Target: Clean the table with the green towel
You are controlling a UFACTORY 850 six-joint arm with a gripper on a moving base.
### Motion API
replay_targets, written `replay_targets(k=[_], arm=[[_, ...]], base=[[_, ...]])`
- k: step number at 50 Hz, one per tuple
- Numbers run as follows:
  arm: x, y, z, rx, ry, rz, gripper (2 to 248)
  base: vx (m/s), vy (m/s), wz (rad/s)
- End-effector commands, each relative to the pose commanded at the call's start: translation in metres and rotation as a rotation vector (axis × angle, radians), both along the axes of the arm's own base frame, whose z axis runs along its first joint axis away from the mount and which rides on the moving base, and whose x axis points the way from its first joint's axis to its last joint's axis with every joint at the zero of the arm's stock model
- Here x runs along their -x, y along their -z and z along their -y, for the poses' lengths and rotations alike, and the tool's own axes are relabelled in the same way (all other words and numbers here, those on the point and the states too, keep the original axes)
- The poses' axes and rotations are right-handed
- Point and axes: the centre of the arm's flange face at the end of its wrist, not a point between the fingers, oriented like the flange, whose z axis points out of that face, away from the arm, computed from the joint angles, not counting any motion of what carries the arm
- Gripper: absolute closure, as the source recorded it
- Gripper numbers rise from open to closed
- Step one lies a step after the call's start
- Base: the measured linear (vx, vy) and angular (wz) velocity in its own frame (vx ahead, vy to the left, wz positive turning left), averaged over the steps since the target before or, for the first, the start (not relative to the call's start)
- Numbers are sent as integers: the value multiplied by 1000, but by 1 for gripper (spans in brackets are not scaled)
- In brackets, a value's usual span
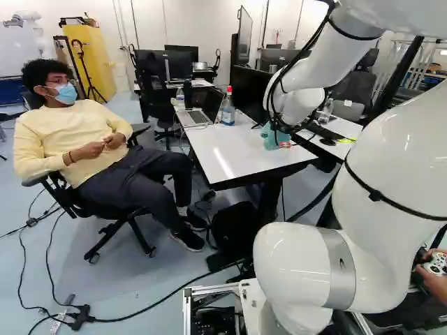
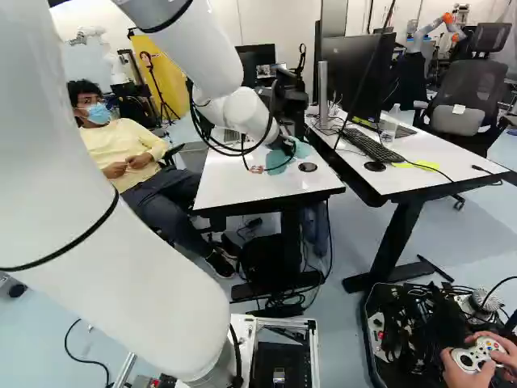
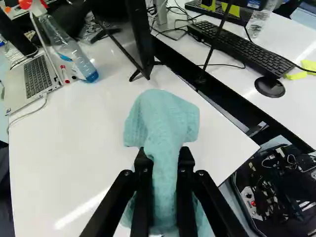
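The green towel (image 1: 271, 139) looks teal and lies against the white table (image 1: 227, 157) near its corner. In the right base view my gripper (image 2: 279, 150) reaches down to the towel (image 2: 275, 162), its tips partly covered by cloth. In the wrist view my gripper (image 3: 164, 165) is shut on the towel (image 3: 165, 121), both fingers pinching a bunched strip. One part spreads on the table (image 3: 74, 148) ahead of the fingers, and another hangs below and between them. Whether all of the cloth touches the tabletop is hidden.
A water bottle (image 3: 74, 52) and a laptop (image 3: 37, 76) stand on the same table, with a monitor (image 3: 140, 37) ahead of the towel. A second table bears a keyboard (image 3: 242, 49) and mouse (image 3: 269, 86). Another robot (image 2: 436, 32) stands far back.
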Motion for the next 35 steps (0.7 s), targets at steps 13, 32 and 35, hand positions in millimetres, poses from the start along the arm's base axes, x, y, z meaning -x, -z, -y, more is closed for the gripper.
replay_targets(k=[13,32,35], arm=[[-2,0,21,-2,42,-4,196],[-18,0,53,-2,93,-4,196],[-23,0,58,-2,99,-3,196]], base=[[0,0,0],[0,0,0],[0,0,0]])
